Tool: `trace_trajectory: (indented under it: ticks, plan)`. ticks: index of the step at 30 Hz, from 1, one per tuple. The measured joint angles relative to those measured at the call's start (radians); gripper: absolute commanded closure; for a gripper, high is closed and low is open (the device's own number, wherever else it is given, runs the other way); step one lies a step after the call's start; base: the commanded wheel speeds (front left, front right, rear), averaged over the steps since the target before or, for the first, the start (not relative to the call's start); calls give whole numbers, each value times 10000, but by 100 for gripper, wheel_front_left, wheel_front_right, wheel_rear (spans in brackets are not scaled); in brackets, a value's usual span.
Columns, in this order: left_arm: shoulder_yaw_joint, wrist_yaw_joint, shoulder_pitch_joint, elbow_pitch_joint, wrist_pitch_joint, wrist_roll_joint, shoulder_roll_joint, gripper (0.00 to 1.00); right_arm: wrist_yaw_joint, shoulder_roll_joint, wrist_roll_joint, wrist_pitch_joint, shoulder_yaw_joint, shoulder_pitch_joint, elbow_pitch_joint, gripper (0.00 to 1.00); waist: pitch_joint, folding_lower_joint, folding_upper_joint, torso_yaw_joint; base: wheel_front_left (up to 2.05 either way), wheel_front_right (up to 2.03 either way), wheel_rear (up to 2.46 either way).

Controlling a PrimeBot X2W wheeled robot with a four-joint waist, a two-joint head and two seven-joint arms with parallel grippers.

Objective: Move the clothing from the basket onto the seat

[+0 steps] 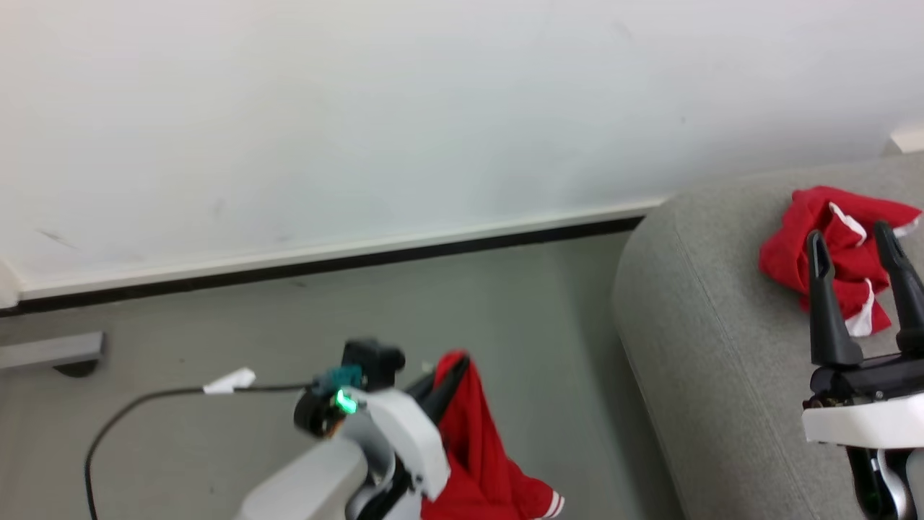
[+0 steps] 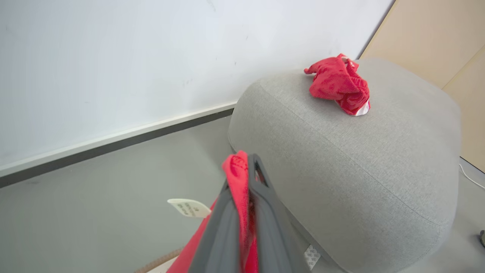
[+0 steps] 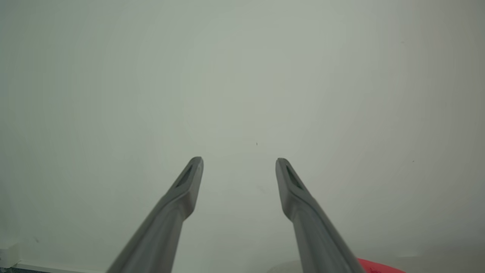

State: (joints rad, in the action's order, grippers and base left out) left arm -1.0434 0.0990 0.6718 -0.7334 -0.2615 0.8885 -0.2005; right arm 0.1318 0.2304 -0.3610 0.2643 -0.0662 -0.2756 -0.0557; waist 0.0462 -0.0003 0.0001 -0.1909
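Grips red clothing (image 1: 480,448) tight in the left gripper (image 1: 456,365), with the seat (image 1: 707,347) off at two o'clock (right gripper (image 1: 848,235) spread wide, empty).

Bare indoor room: white wall (image 1: 361,108), grey floor (image 1: 505,318), upholstered seat (image 1: 707,347).

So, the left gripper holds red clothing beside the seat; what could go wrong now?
The held garment hangs low from the left gripper over the floor; its trailing end may snag the seat edge.
The open right gripper is held up clear of the crumpled garment on the seat but might drag it off if lowered.
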Motion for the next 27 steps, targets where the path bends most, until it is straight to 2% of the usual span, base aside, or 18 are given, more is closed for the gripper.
trace_trajectory:
  ticks: [6, 11, 21, 27]
  plan:
    - [997, -640, 326, 2050, -13, -872, -510, 100, 0, -19, -107, 0, -230, 337, -142, 0, -379, 1, 0, 271, 0, 0, 0]
    - [1407, -1087, 754, 3289, -15, -1352, -777, 100, 0, -84, -130, 0, -372, 448, -184, 0, -515, 1, 0, 386, 0, 0, 0]
    - [1741, -1705, 1382, 4380, 236, -1578, -1208, 100, 0, -311, -182, 0, -976, 701, -330, 0, -648, 2, 0, 392, 0, 0, 0]
    - [1732, -1841, 1330, 4567, 360, -1576, -1313, 100, 0, -274, -190, 0, -1423, 722, -376, 0, -644, 2, 0, 385, 0, 0, 0]
